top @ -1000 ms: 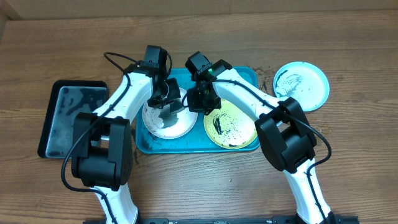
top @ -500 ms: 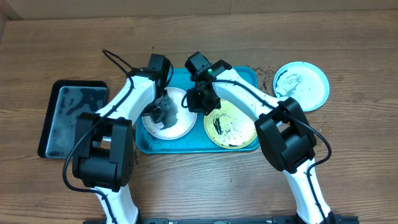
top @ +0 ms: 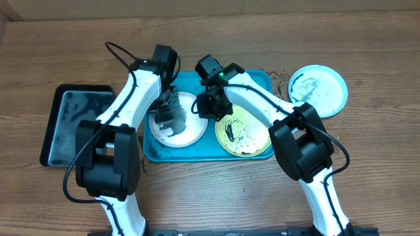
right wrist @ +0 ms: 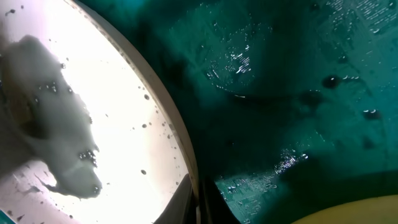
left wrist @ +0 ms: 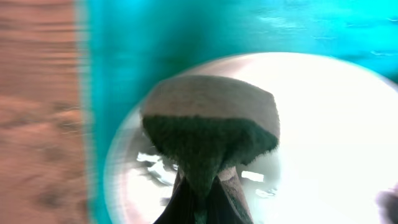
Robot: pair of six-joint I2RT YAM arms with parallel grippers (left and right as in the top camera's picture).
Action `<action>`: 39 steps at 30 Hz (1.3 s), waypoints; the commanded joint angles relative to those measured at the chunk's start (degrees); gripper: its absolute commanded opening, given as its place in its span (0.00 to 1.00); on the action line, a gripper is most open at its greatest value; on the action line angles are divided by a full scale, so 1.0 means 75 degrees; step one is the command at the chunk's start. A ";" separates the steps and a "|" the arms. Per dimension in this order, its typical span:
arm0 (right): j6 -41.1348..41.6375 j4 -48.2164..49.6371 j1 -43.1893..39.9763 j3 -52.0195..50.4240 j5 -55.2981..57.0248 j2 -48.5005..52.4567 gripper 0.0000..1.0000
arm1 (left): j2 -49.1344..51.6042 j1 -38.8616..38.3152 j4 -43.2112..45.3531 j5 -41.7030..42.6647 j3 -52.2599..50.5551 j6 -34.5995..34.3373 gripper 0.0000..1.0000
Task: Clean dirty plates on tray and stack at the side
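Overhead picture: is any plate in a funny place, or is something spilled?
Yes. The light blue plate sits alone on the table right of the tray, smeared black, while the white plate and yellow-green plate lie in the tray. Dark specks dot the wood beside the tray's far right corner.

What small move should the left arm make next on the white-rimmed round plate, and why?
Probably sweep the grey-brown sponge over the smears beside it: the left gripper is shut on the sponge, grey marks show on the white-rimmed round plate, and the right gripper pinches its rim steady.
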 commanded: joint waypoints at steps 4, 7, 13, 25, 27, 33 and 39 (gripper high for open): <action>-0.0026 0.0055 -0.0047 0.0003 0.0105 -0.0020 0.04 | 0.0265 -0.0047 0.0425 0.2267 0.0000 0.0064 0.04; -0.0026 0.0052 -0.0047 0.0003 0.0105 -0.0020 0.04 | 0.0463 -0.0041 0.0399 0.2209 -0.0058 0.0061 0.04; -0.0026 0.0050 -0.0047 0.0003 0.0108 -0.0020 0.04 | 0.0813 0.0009 -0.0026 0.0906 -0.0108 0.0064 0.04; -0.0023 0.0015 -0.0052 0.0003 0.0321 -0.0020 0.04 | 0.0828 0.0015 -0.1769 -0.2433 0.0408 -0.0866 0.04; -0.0020 0.0073 -0.0052 0.0006 0.0361 -0.0020 0.04 | 0.0828 0.0015 -0.2209 -0.2142 0.0877 -0.1125 0.04; -0.0055 0.0050 -0.0052 0.0344 0.0361 -0.0122 0.04 | 0.0525 0.0207 -0.3045 -0.1411 0.2565 -0.1288 0.04; -0.0431 -0.0096 0.0111 0.0679 0.1341 -0.0688 0.04 | -0.0431 0.1166 -0.3142 -0.0096 0.3407 -0.1285 0.04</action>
